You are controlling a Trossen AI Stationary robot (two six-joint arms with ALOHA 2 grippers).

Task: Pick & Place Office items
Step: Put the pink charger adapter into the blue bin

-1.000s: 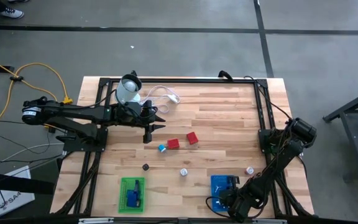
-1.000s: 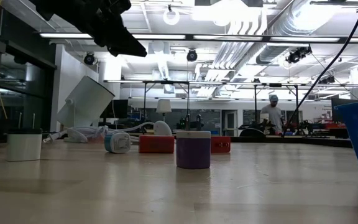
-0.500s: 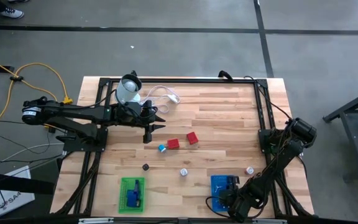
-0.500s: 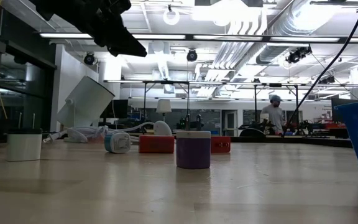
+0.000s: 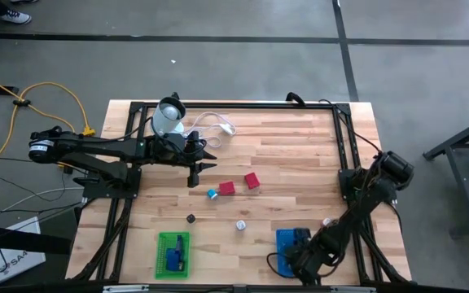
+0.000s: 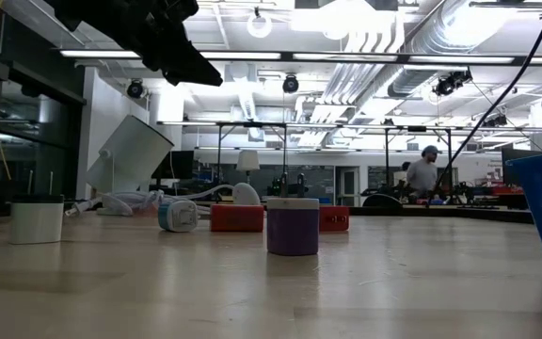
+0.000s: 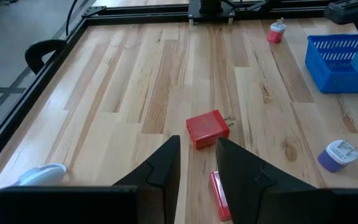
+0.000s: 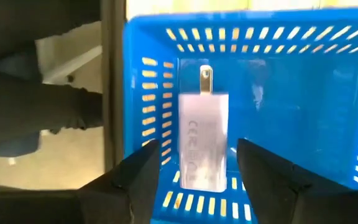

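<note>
Small office items lie on the wooden table (image 5: 300, 155): two red blocks (image 5: 226, 188) (image 5: 252, 180), a blue-white piece (image 5: 212, 194), a black-topped piece (image 5: 191, 218), a purple-white plug (image 5: 240, 225) and a pink-white piece (image 5: 327, 222). A white charger (image 8: 204, 146) lies flat on the floor of the blue basket (image 8: 303, 93). My right gripper (image 8: 201, 180) hangs open above it, a finger to each side, clear of it. My left gripper (image 7: 196, 146) hovers short of the red blocks (image 7: 207, 129), its fingers a narrow gap apart with nothing between them.
A green basket (image 5: 173, 254) holding a blue piece stands near the front edge, left of the blue basket (image 5: 291, 242). A tilted white round container (image 5: 168, 118) and a coiled white cable (image 5: 212, 124) lie at the far left. A black frame (image 5: 234, 104) rims the table.
My right arm has swung slightly toward the table's left above the blue basket. My left arm has kept still, and the loose pieces on the table have not moved.
</note>
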